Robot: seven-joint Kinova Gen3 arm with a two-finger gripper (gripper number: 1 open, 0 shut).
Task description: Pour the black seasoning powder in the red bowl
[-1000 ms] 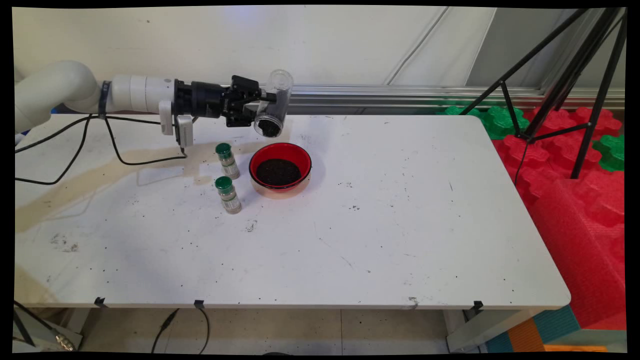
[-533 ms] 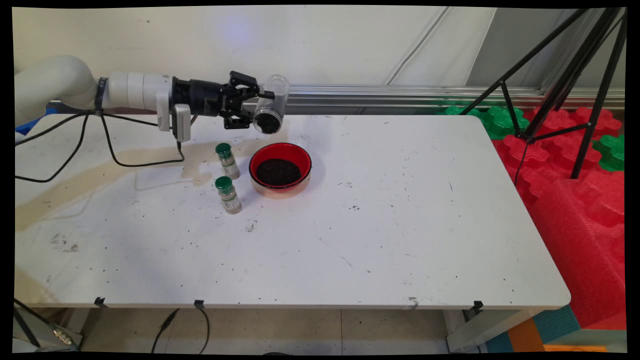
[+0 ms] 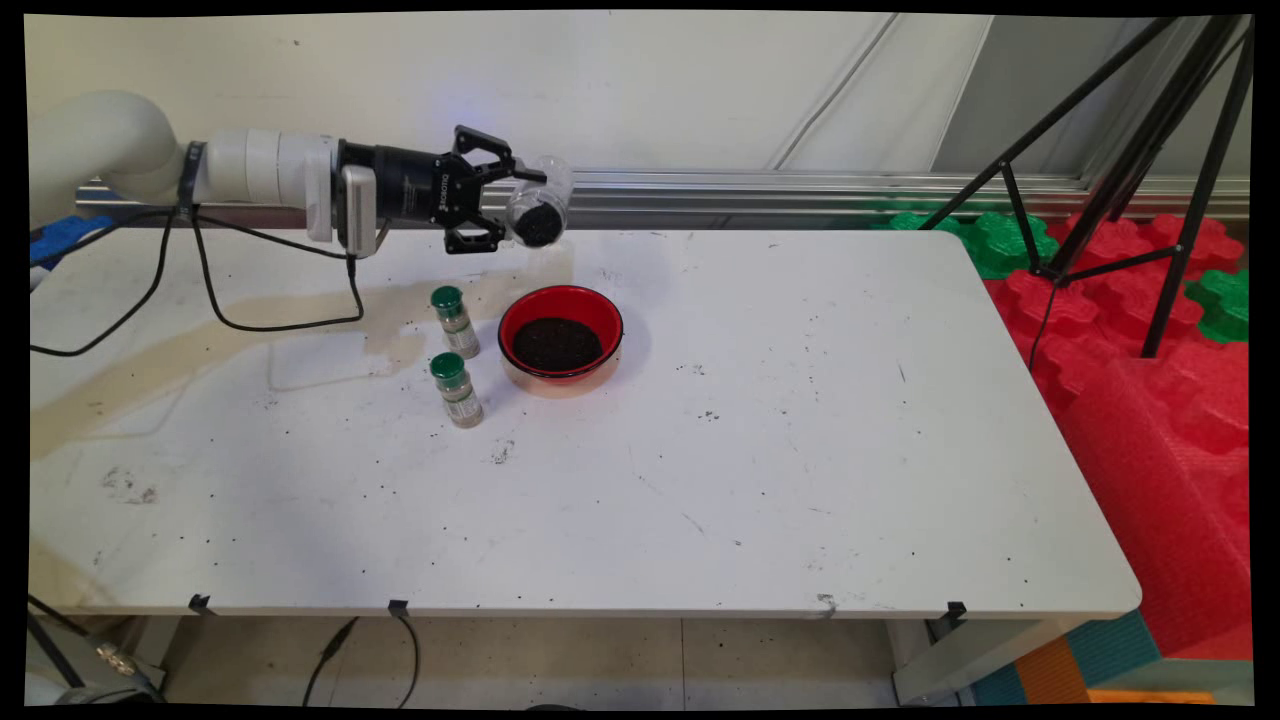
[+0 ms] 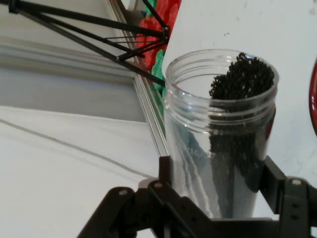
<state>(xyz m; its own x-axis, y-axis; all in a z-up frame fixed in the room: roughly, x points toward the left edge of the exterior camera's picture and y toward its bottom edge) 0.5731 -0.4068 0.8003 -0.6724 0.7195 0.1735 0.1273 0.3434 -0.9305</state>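
A white arm (image 3: 150, 165) of smooth, rounded tubular links is seen, with a bulbous elbow-like joint at its left end. A dark band is wrapped around the link just past that joint. The white forearm section is followed by a black cylindrical wrist (image 3: 400, 185) on which small white lettering is printed. A light grey box-shaped module (image 3: 358, 212) is mounted at the junction of the white and black parts. Thin black cables (image 3: 215, 300) are hung from the arm in loose loops. The pincer (image 3: 500, 200) is built of black angular linkage bars joined by round pivot pins, seen in the hand view (image 4: 218, 198).
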